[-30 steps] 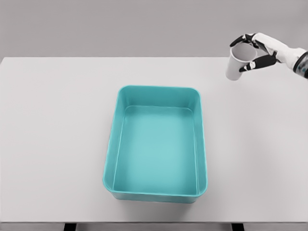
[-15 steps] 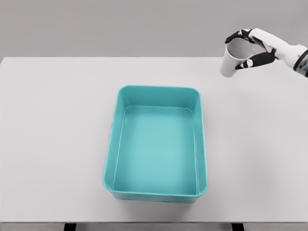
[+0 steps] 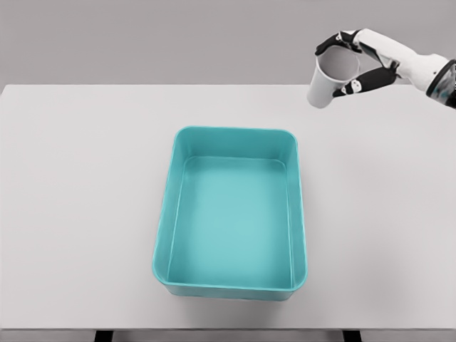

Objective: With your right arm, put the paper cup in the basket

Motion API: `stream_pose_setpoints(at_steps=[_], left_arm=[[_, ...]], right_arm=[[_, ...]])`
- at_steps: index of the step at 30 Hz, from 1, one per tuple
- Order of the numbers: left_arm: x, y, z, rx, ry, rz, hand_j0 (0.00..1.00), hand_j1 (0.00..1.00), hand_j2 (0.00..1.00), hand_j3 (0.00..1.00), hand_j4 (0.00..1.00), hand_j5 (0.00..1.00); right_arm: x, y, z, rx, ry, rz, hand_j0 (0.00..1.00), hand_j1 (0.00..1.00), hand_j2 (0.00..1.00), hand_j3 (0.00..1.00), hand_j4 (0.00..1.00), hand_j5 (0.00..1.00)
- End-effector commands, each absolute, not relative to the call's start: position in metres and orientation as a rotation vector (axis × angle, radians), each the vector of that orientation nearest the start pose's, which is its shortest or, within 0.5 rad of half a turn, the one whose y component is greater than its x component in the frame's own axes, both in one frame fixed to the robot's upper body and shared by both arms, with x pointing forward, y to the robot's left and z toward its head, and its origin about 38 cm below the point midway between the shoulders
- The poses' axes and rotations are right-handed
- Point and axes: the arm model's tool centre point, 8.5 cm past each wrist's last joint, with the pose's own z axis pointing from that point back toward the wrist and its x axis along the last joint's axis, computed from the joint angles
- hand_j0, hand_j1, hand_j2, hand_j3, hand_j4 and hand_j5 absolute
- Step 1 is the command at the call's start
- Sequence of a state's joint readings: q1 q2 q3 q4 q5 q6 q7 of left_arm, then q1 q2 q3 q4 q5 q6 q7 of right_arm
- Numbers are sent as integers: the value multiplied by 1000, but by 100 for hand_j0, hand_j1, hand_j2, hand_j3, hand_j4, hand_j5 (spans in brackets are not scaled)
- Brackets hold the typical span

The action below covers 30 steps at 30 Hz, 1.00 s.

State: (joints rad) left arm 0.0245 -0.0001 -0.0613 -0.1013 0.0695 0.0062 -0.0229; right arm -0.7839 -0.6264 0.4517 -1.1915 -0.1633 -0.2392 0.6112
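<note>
A white paper cup hangs in the air above the table's far right part, tilted with its open mouth up and toward the right. My right hand is shut on the cup, fingers curled around its upper rim, the arm coming in from the right edge. The teal rectangular basket sits empty in the middle of the white table, below and to the left of the cup. The left arm does not show.
The white table spreads wide around the basket, with its front edge near the bottom of the view. A plain grey wall stands behind it.
The right hand has carried the cup to the left and a little higher, closer to the basket's far right corner. The basket has not moved.
</note>
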Motion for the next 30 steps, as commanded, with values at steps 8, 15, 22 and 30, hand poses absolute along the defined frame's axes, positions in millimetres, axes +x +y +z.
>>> stream_pose_setpoints(at_steps=[8, 15, 22, 30], left_arm=[[19, 268, -263, 58, -71, 5, 100, 100, 100, 100, 100, 100], [19, 268, -263, 58, -71, 4, 100, 100, 100, 100, 100, 100], [19, 268, -263, 58, -71, 5, 100, 100, 100, 100, 100, 100], [19, 268, -263, 58, -71, 4, 100, 100, 100, 100, 100, 100]], right_arm=[[492, -281, 297, -3, -1688, 1265, 62, 62, 62, 62, 62, 62], [476, -256, 304, 68, -1719, 1289, 62, 62, 62, 62, 62, 62], [464, -238, 311, 95, -1720, 1314, 62, 62, 62, 62, 62, 62], [457, -229, 302, 127, -1704, 1321, 62, 62, 62, 62, 62, 62]])
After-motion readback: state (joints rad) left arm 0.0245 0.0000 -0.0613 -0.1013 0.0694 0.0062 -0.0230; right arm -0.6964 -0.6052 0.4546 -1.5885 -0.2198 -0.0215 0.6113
